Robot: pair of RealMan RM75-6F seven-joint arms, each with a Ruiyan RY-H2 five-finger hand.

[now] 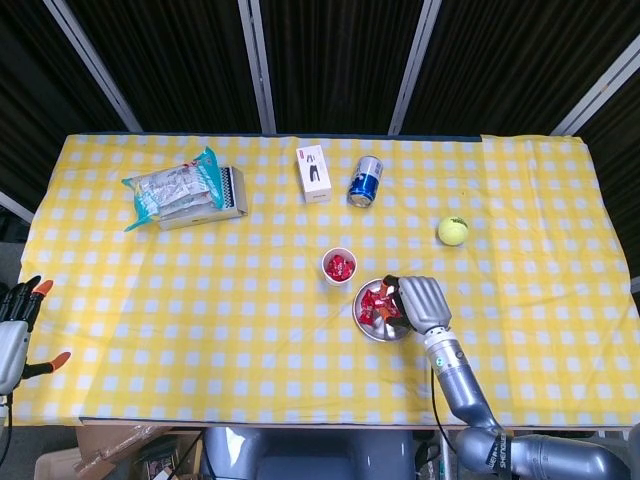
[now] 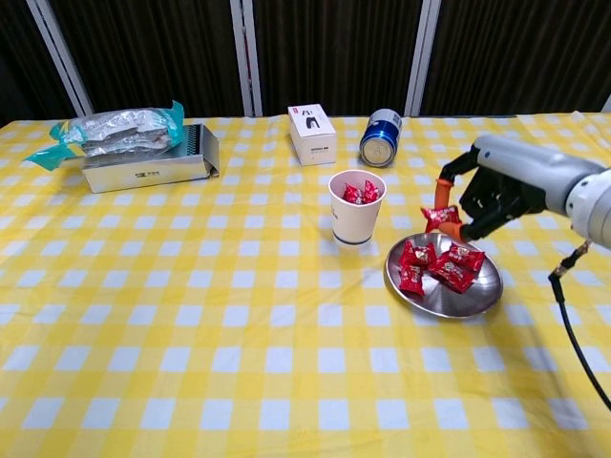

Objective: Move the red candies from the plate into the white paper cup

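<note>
A round metal plate point(image 2: 477, 290) point(image 1: 370, 324) holds several red wrapped candies point(image 2: 434, 266) point(image 1: 373, 305). Left of it stands the white paper cup point(image 2: 355, 221) point(image 1: 339, 267), upright, with red candies inside. My right hand point(image 2: 489, 187) point(image 1: 420, 302) hovers above the plate's far right side and pinches one red candy point(image 2: 441, 217) between thumb and fingertip, clear of the plate. My left hand point(image 1: 14, 330) shows only in the head view, at the table's left edge, fingers spread and holding nothing.
Behind the cup lie a small white box point(image 2: 312, 134) and a blue can point(image 2: 381, 137) on its side. A tennis ball point(image 2: 519, 176) sits at the right. A grey box with a foil bag on top point(image 2: 134, 148) is at the back left.
</note>
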